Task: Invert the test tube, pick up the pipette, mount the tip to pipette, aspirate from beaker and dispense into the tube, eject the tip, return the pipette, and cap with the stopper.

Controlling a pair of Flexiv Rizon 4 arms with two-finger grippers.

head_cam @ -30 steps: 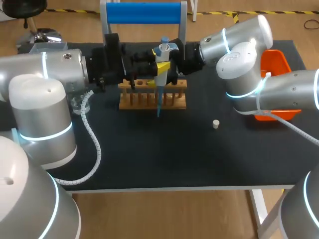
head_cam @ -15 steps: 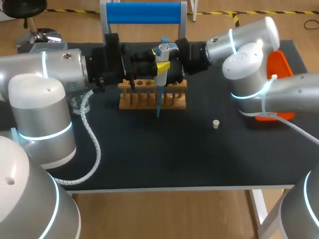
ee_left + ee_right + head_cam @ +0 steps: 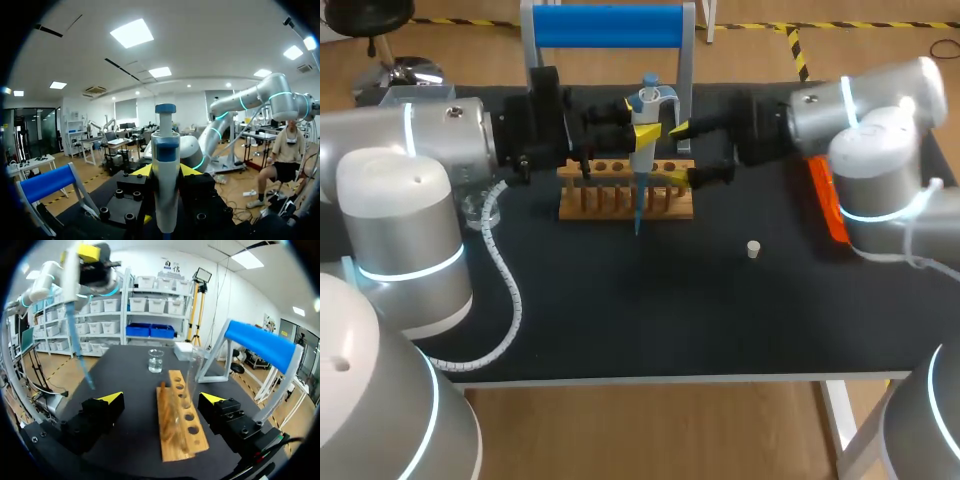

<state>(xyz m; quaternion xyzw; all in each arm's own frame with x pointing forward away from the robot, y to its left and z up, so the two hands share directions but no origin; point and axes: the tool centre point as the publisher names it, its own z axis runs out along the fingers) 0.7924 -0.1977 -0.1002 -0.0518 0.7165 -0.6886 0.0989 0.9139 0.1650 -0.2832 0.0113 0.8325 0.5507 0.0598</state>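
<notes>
My left gripper [image 3: 642, 135] is shut on the white and blue pipette [image 3: 647, 105], which hangs upright above the wooden tube rack [image 3: 625, 195]. Its blue tip [image 3: 638, 215] reaches down in front of the rack. In the left wrist view the pipette [image 3: 165, 185] stands between my gripper's [image 3: 165, 172] yellow tips. My right gripper [image 3: 678, 153] is open just right of the pipette, at the rack's right end. In the right wrist view the rack [image 3: 180, 422] lies between the open gripper's [image 3: 162, 400] fingers, with a clear test tube [image 3: 192, 372] upright in it. The beaker [image 3: 155, 360] stands beyond the rack.
A small white stopper [image 3: 753, 249] lies on the black table [image 3: 620, 320] right of the rack. The blue-topped pipette stand [image 3: 610, 25] is behind the rack. An orange bin [image 3: 825, 205] sits at the right edge, partly hidden by my right arm.
My right arm has drawn back to the right, away from the pipette, and its open yellow-tipped fingers now show. The left arm and pipette have stayed still.
</notes>
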